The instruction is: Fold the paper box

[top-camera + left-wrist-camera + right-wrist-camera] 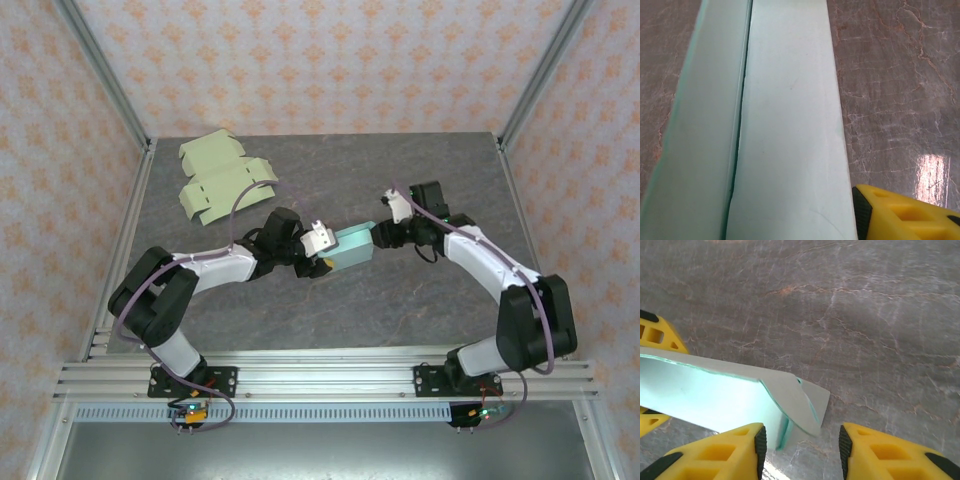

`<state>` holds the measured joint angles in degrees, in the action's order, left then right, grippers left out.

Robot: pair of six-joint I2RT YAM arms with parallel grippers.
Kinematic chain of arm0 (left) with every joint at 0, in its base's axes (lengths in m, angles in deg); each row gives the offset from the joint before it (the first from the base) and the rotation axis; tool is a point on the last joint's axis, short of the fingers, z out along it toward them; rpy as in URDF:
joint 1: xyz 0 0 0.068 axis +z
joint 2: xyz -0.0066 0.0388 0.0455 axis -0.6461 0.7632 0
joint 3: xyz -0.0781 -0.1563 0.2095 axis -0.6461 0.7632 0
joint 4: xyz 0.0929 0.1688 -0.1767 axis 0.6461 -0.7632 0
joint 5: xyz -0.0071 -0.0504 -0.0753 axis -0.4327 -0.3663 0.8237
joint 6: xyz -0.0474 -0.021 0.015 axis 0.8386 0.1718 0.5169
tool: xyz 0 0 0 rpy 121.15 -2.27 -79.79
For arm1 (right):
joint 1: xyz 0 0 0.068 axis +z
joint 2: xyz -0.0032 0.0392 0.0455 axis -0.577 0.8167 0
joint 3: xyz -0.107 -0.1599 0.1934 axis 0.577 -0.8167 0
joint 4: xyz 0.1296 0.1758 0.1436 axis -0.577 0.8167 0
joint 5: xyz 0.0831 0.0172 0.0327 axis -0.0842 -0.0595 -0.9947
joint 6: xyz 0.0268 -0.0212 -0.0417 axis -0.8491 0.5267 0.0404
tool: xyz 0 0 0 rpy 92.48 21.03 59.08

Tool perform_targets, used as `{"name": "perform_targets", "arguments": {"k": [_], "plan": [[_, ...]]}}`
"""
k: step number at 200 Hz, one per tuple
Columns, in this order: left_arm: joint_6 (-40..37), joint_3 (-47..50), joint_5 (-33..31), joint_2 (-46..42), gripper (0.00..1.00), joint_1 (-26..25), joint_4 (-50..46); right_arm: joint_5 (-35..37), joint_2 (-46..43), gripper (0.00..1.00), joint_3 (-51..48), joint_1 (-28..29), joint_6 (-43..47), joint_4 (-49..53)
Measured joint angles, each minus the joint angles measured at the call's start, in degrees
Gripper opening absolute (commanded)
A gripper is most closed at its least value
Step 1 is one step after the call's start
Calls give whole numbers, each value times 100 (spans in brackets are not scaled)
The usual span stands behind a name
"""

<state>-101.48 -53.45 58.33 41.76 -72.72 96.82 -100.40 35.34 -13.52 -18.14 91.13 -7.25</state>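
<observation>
Centrally on grey marbled table [420, 300], floral walls [330, 60]: paper box [352, 246] in L fingers [900, 212], R fingers [735, 450] apart.

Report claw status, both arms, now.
Left claw: closed on the teal paper box.
Right claw: open, at the box's end flap, not gripping it.

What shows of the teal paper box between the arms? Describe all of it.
The paper box is pale teal card with a greyish outer face, long and flat, partly folded. A seam runs along its length and a curved flap sticks out at one end. It sits slanted in the top view. The left end effector clamps its left end, and the right end effector stands open at the flap end.
</observation>
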Motion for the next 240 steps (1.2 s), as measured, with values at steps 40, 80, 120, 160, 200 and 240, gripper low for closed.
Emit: {"name": "perform_targets", "arguments": {"k": [40,80,120,160,200,240], "plan": [[-35,-48,2,0,55,0,-48,13,260,26,420,48,382,48],[-101,-76,7,0,54,28,-129,-37,295,10,549,63,573,168],[-101,-131,-4,0,55,151,-164,24,295,3,570,105,376,264],[79,-275,-212,2,60,162,-203,846,98,2,420,529,-813,68],[409,-232,-439,2,62,160,-90,2022,-280,0,-9,1165,-1978,-282],[863,-17,-852,-116,77,151,168,2813,-391,0,-302,1486,-2487,-671]]}}
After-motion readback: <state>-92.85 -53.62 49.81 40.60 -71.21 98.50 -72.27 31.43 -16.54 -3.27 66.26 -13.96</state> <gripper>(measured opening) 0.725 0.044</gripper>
